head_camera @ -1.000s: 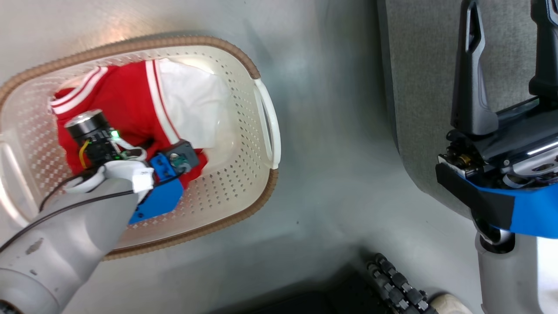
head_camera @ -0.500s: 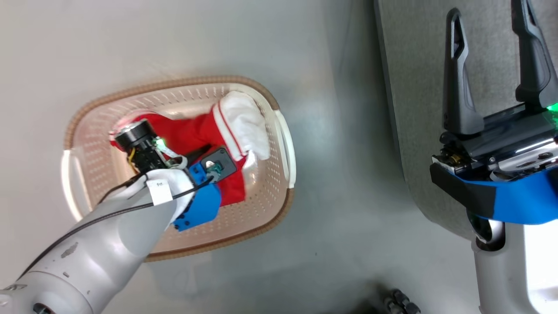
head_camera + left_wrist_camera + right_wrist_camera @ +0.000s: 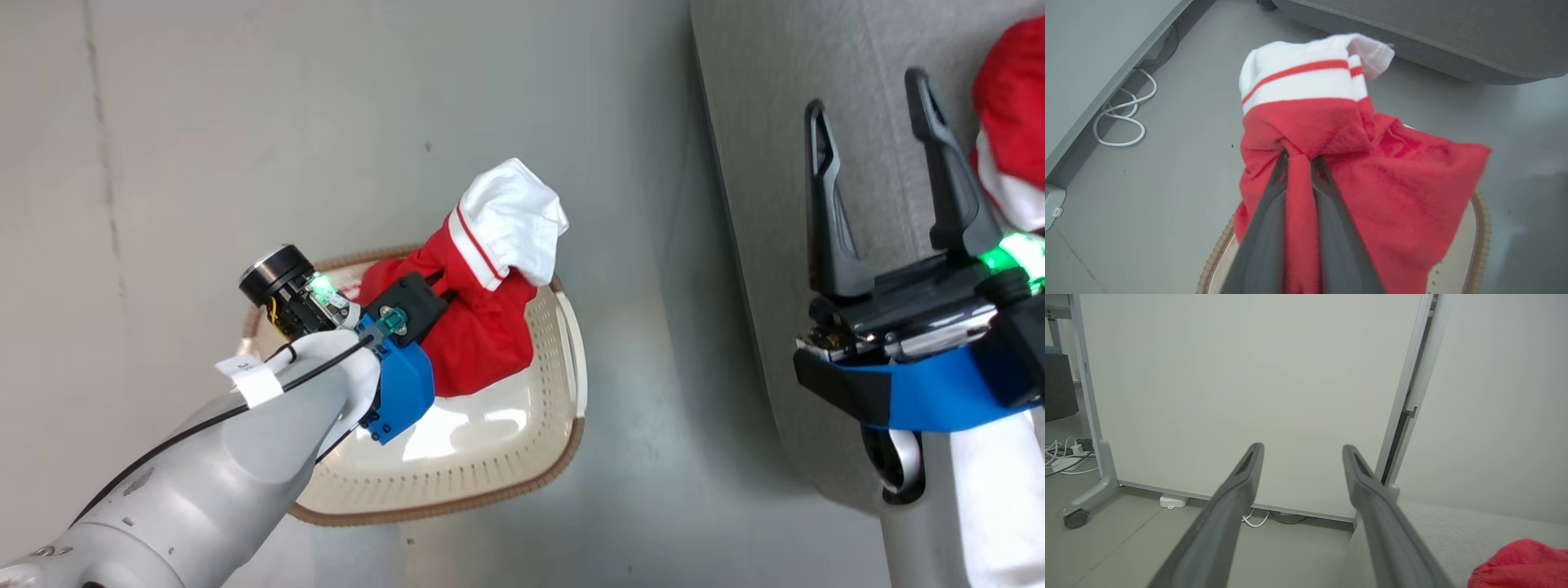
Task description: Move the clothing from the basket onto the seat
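Observation:
My left gripper (image 3: 1298,157) is shut on a bunched red garment with a white panel, the clothing (image 3: 478,327) (image 3: 1372,171), and holds it up above the cream basket (image 3: 457,465) (image 3: 1480,228). The cloth is pinched between the fingers, which show nearly to their tips; in the head view the left gripper (image 3: 441,282) is on top of the fabric, only its fingers partly hidden. My right gripper (image 3: 869,118) (image 3: 1302,451) stands open and bare over the grey seat (image 3: 759,163) (image 3: 1453,535). Another red and white piece of clothing (image 3: 1012,139) (image 3: 1523,563) lies on the seat at the right.
The basket stands on a smooth grey floor (image 3: 245,122) left of the seat. A wheeled white partition panel (image 3: 1241,396) rises ahead of the right gripper, with white cables (image 3: 1122,118) and a power strip (image 3: 1172,500) along its base.
The left gripper has lifted the red garment up out of the basket. The head camera has risen and pulled back, so the basket looks smaller and the seat's garment has come into view.

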Controlling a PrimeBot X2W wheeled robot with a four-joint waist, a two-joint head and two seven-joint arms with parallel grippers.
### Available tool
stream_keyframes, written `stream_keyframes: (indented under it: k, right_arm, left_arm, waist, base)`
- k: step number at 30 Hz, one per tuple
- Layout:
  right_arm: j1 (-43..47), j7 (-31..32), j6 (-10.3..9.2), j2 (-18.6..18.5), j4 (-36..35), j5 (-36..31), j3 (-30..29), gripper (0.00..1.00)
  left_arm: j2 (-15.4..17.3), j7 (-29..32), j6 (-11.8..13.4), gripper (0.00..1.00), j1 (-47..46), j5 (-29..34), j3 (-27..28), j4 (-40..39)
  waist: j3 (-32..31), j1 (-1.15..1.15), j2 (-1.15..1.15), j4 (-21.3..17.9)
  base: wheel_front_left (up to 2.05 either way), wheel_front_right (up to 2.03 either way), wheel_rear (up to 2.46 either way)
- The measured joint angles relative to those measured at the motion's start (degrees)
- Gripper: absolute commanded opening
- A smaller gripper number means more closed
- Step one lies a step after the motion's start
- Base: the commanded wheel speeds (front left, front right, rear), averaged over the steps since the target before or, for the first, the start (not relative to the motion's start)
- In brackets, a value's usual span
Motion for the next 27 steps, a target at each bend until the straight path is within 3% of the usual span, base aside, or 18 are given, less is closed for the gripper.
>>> stream_keyframes:
  k: [7, 12, 27]
  right_arm:
    - [3.4, 0.0, -0.01, 0.0, 1.7, 0.0, -0.8, 1.0]
    - [5.7, 0.0, -0.01, 0.0, 2.8, 0.0, -1.2, 1.0]
    - [10.5, 0.0, 0.0, 0.0, 5.3, 1.4, -1.2, 1.0]
  left_arm:
    - [-1.0, -3.8, 0.0, 0.0, 0.2, -6.8, 1.2, 0.3]
    - [-1.5, -4.6, 0.0, 0.0, 0.7, -9.4, 5.2, 0.1]
    - [-0.9, -4.7, 2.5, 0.0, 5.4, -7.6, 20.9, -12.1]
  waist:
    - [-7.0, 0.0, 0.0, 1.7]
    - [-11.4, 0.0, 0.0, 2.8]
    - [-21.2, 0.0, 0.0, 4.6]
  base:
    - [0.0, 0.0, 0.0]
    - [0.0, 0.0, 0.0]
    - [0.0, 0.0, 0.0]
